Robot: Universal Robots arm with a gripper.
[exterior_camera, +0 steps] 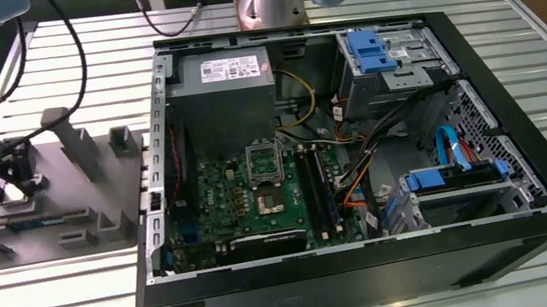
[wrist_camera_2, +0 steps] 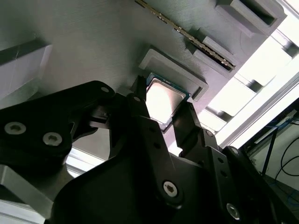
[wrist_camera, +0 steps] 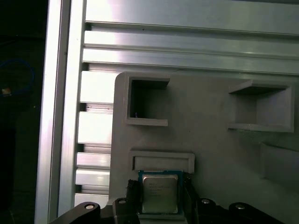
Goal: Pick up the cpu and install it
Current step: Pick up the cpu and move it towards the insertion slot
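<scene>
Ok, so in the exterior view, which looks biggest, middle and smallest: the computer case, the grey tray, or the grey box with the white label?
Largest to smallest:
1. computer case
2. grey tray
3. grey box with the white label

fixture ridge just beside cpu, upright posts near hand

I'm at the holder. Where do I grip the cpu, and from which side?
Take the cpu by two opposite edges, coming straight down from above. It lies flat in a shallow pocket of the holder, its top smooth, and a raised lip borders one edge, so use the two edges beside that lip. The gripper hangs over it.
</scene>
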